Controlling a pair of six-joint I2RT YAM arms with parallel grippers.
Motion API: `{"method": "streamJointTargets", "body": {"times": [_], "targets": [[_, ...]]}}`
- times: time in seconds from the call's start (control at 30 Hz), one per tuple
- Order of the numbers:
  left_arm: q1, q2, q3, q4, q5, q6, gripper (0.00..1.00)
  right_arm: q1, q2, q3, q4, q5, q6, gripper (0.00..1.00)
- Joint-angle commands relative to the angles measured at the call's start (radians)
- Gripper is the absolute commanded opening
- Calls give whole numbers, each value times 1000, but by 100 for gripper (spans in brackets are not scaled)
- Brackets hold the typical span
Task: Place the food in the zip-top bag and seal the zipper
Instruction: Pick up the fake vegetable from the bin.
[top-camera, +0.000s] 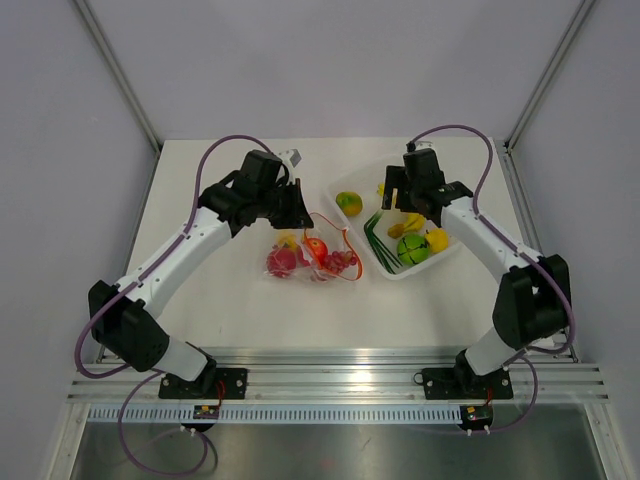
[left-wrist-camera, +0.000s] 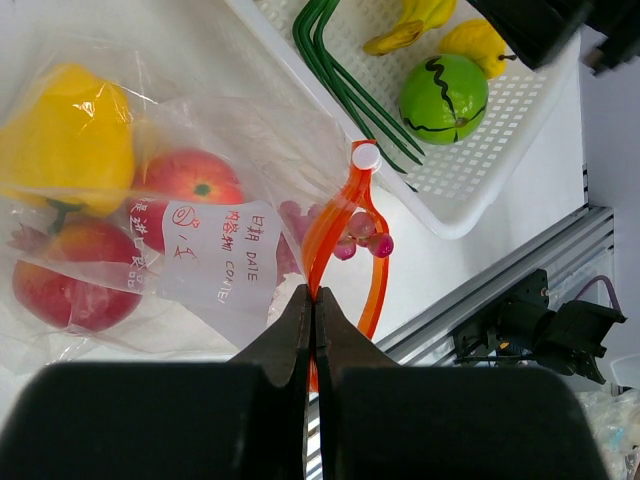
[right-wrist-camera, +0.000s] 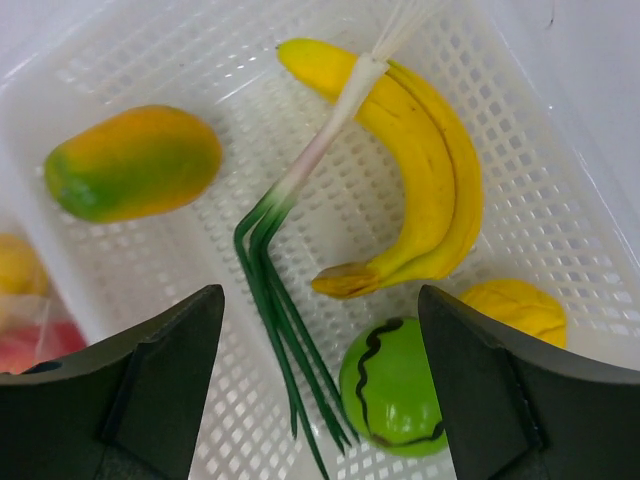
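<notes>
the left fingers (left-wrist-camera: 295, 335) are pinched tight on the thin orange-red zipper strip (left-wrist-camera: 335, 215) of the crinkly clear plastic bag (left-wrist-camera: 215, 265), which lies on the white desk (top-camera: 230, 300) holding a yellow toy pepper (left-wrist-camera: 70, 140) and red round fruits (left-wrist-camera: 190, 180). the right fingers (right-wrist-camera: 150, 390) gape wide, holding nothing, above the yellow toy banana (right-wrist-camera: 430, 170) in the white perforated tray (right-wrist-camera: 560, 200).

A white table (top-camera: 300, 320) fills mid-frame between plain pale grey walls (top-camera: 330, 60). Slanted metal posts (top-camera: 115, 70) stand upper left and right; an aluminium rail (top-camera: 340, 380) crosses the bottom.
</notes>
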Motion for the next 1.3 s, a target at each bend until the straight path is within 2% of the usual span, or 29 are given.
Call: {"method": "streamJointTargets", "body": {"times": [0.0, 0.23, 0.43, 0.57, 0.67, 0.77, 0.8, 0.9, 1.27], "targets": [[4, -43, 40, 38, 19, 7, 0, -43, 86, 38, 112, -47, 50, 85], [4, -37, 40, 25, 8, 15, 0, -63, 303, 132, 175, -56, 90, 75], [6, -48, 37, 19, -6, 26, 0, -79, 406, 198, 207, -110, 142, 67], [6, -56, 31, 14, -7, 32, 0, -79, 433, 211, 215, -104, 159, 56], [6, -56, 25, 19, -6, 32, 0, -80, 440, 211, 215, -104, 171, 37], [6, -51, 22, 28, 5, 26, 0, -84, 410, 193, 221, -102, 177, 22], [6, -50, 23, 30, 10, 24, 0, -86, 386, 185, 227, -101, 182, 12], [6, -48, 25, 34, 14, 20, 0, -89, 306, 150, 232, -93, 180, 1], [4, -28, 19, 116, 68, -40, 0, -89, -8, 96, 164, -96, 142, 0]]}}
